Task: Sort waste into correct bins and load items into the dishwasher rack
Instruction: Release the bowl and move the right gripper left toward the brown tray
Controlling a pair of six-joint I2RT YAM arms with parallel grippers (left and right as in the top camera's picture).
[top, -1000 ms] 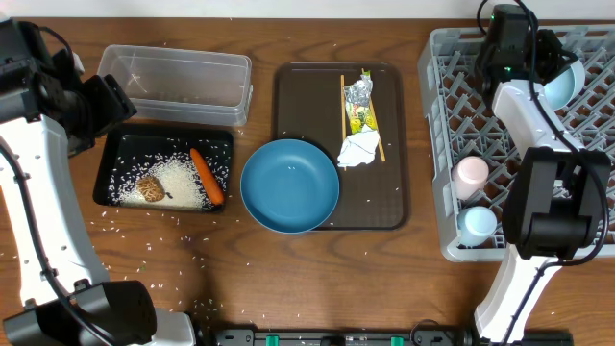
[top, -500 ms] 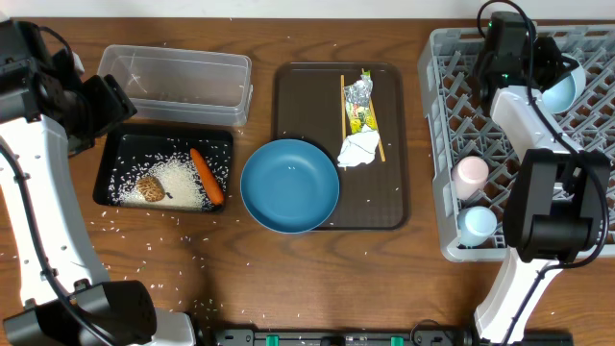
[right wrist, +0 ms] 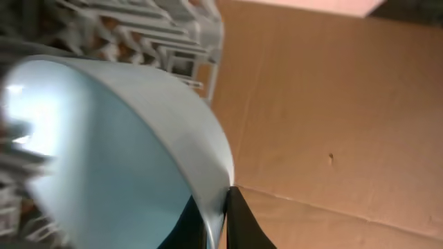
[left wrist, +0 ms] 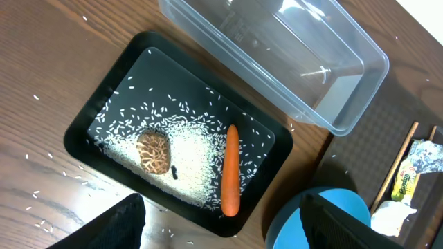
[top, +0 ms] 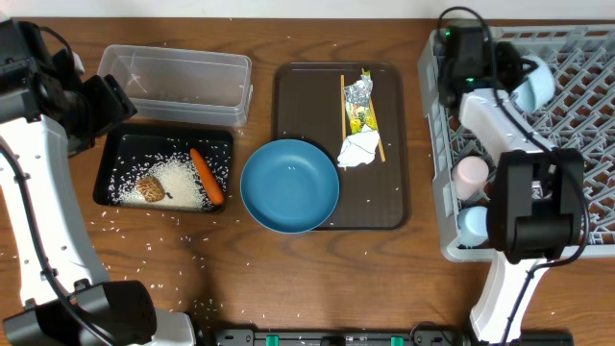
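One pale-blue bowl (right wrist: 104,159), smooth, glossy

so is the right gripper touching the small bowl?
Touching. The right wrist view shows the right gripper clamped on the rim of the small bowl.

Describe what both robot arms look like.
Both arms share one build: white tube-like links, left arm and right arm, joined by boxy black joints. Black cables loop over the right arm's wrist, where a small green light glows. The left fingers are black.
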